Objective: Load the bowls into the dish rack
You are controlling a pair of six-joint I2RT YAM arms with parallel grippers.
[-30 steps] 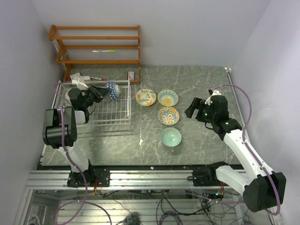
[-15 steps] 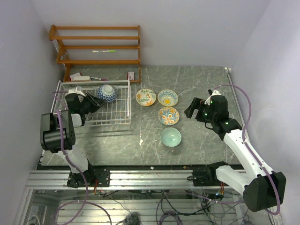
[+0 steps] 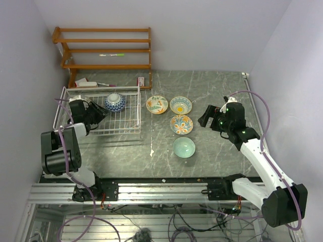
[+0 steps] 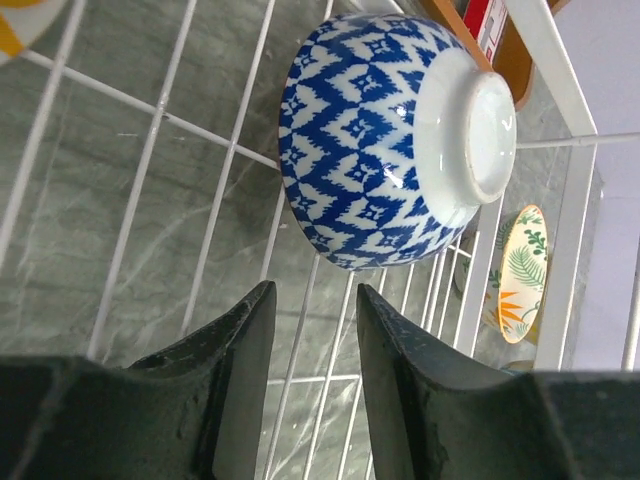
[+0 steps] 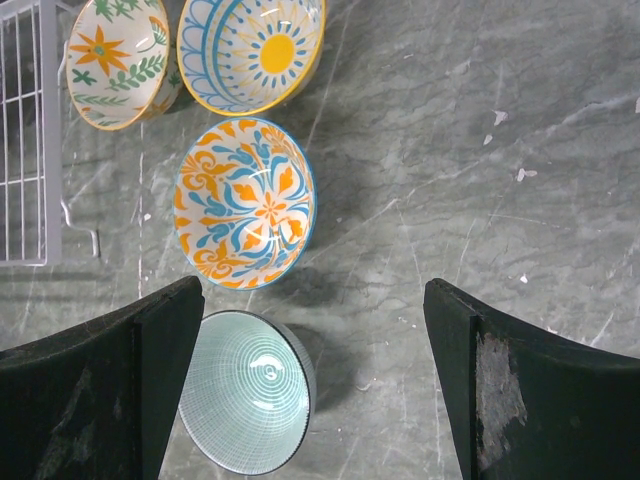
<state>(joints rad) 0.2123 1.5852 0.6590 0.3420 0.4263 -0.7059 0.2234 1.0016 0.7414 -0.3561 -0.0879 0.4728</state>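
Left hand [image 4: 314, 300] back from blue bowl [image 4: 385, 140]

Right wrist: teal bowl [image 5: 245, 405] part-hidden behind a finger [image 5: 100, 400]; rack [image 5: 46, 150] cut off at edge. Shelf [image 3: 101, 50] item [image 3: 112, 54] too small to ID.

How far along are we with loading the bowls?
Done: a blue bowl sits upside down in the rack. In hand: nothing; the left hand is open and empty just short of it, and the right hand hangs open over the table. Left: four bowls on the table, the leaf bowl, sun bowl, orange bowl and teal bowl.
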